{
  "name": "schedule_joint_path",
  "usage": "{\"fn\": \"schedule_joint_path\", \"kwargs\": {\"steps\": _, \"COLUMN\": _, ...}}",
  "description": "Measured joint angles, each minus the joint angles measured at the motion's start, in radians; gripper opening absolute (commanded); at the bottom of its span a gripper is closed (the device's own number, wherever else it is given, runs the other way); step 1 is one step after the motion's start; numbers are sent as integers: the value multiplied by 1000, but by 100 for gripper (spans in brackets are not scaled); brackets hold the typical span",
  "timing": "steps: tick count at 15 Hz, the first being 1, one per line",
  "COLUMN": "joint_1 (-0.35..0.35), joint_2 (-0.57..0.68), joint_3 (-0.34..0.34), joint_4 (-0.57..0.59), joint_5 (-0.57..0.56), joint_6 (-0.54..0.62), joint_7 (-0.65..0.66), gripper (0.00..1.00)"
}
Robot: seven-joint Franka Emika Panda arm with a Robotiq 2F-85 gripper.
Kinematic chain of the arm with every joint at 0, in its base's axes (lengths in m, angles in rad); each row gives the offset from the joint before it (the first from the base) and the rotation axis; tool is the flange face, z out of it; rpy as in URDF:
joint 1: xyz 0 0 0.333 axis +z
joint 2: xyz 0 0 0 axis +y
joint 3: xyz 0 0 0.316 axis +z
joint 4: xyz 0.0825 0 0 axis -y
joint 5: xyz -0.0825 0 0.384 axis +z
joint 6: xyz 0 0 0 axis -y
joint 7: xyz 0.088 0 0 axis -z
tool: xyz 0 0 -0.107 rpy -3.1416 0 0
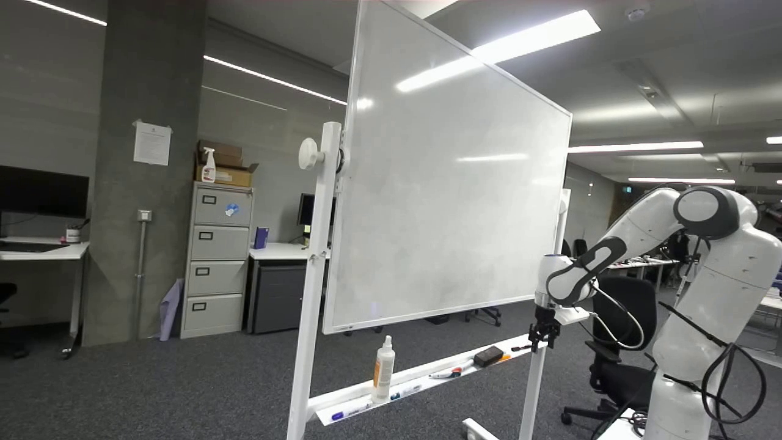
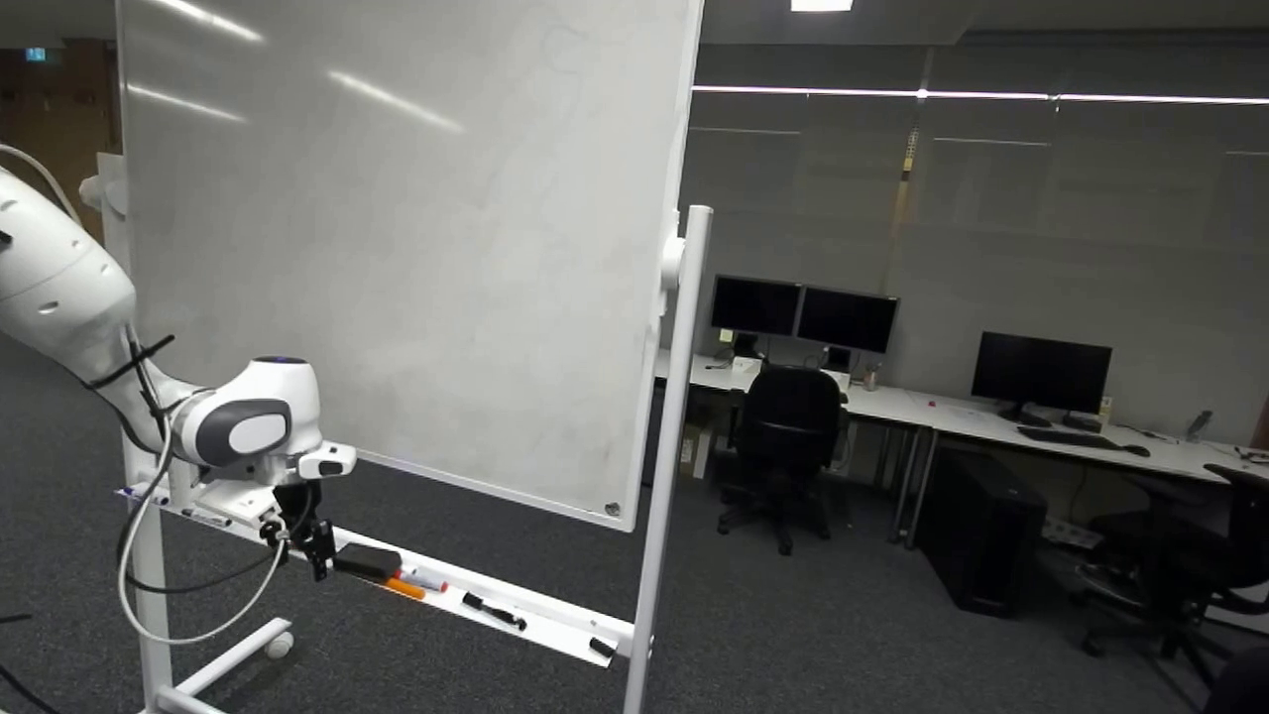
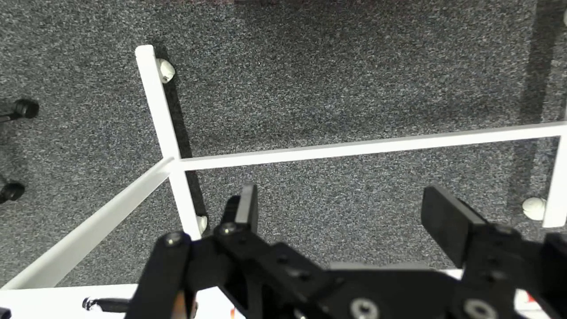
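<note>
- Black, blocky eraser [image 2: 367,562] — it lies on the white tray [image 2: 555,632] below the whiteboard [image 2: 416,258], just beside an orange marker [image 2: 404,587] and near the gripper [image 3: 339,199]; contact cannot be made out.
- Fingers [image 3: 445,221] spread wide apart, gripping nothing; only carpet [image 3: 345,84] shows between their tips.
- Handling, by judgement: the eraser should be light, with a stiff back and perhaps a softer, slightly giving face; not fragile, little risk of slipping.
- Best hold: probably across its narrower width near the middle, tips kept clear of the orange marker and the tray's edge.
- Spray bottle [image 1: 383,370] — upright on the same tray, pale with an orange label; its fill level cannot be told.
- Cardboard box [image 1: 235,176] on the filing cabinet [image 1: 217,269]: contents out of sight; the cabinet's drawers are closed.
- Pen cup [image 1: 73,235] on a desk [image 1: 36,250]: a few dark, thin items stick out, too small to name.
</note>
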Motion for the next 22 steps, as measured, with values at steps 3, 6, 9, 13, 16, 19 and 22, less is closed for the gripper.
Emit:
{"fn": "schedule_joint_path", "kwargs": {"steps": 3, "joint_1": -23, "joint_2": -132, "joint_3": 50, "joint_4": 5, "joint_5": 42, "joint_6": -122, "joint_7": -2, "gripper": 100}}
{"fn": "schedule_joint_path", "kwargs": {"steps": 6, "joint_1": -47, "joint_2": -240, "joint_3": 105, "joint_4": 47, "joint_5": 45, "joint_6": -271, "joint_7": 8, "gripper": 100}}
{"fn": "schedule_joint_path", "kwargs": {"steps": 9, "joint_1": -60, "joint_2": -317, "joint_3": 155, "joint_4": 140, "joint_5": 45, "joint_6": -440, "joint_7": 23, "gripper": 100}}
{"fn": "schedule_joint_path", "kwargs": {"steps": 13, "joint_1": -63, "joint_2": -388, "joint_3": 202, "joint_4": 260, "joint_5": 44, "joint_6": -594, "joint_7": 59, "gripper": 100}}
{"fn": "schedule_joint_path", "kwargs": {"steps": 16, "joint_1": -63, "joint_2": -442, "joint_3": 229, "joint_4": 335, "joint_5": 44, "joint_6": -684, "joint_7": 84, "gripper": 100}}
{"fn": "schedule_joint_path", "kwargs": {"steps": 19, "joint_1": -63, "joint_2": -485, "joint_3": 250, "joint_4": 426, "joint_5": 44, "joint_6": -794, "joint_7": 90, "gripper": 100}}
{"fn": "schedule_joint_path", "kwargs": {"steps": 22, "joint_1": -63, "joint_2": -497, "joint_3": 257, "joint_4": 537, "joint_5": 44, "joint_6": -911, "joint_7": 90, "gripper": 100}}
